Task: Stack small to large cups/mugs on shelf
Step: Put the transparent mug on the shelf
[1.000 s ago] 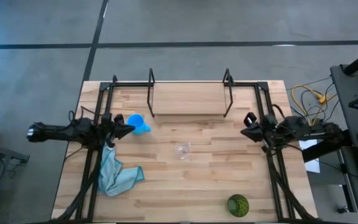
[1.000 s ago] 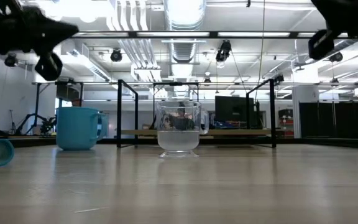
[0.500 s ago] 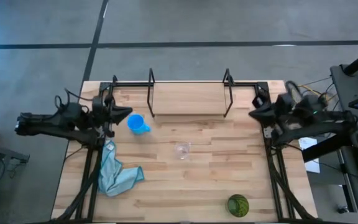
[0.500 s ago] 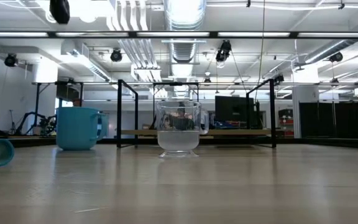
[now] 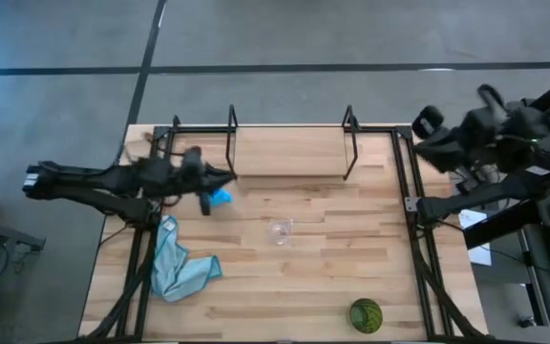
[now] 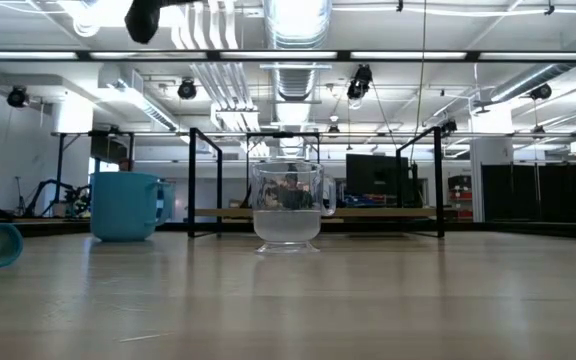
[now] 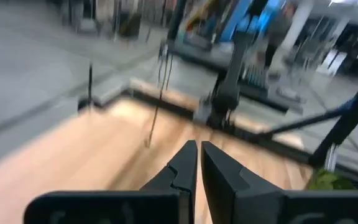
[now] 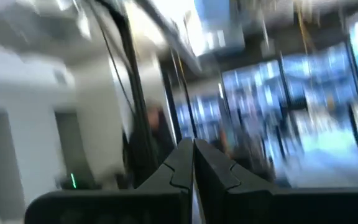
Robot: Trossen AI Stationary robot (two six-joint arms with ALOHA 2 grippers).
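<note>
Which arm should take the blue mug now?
Left, probably. The left gripper hangs over the blue mug, fingers shut, while the right gripper is raised off past the table's far right corner.

Light: bright ceiling lamps glared in low view | Blur: both wrist views smeared | Shadows: soft, faint

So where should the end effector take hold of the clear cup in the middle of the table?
Probably by the rim, coming straight down from above. The clear cup stands upright with its mouth open upward and bare table all around it, so one finger can go inside the wall and one outside. The left end effector, shut and over the blue mug, is nearest.
</note>
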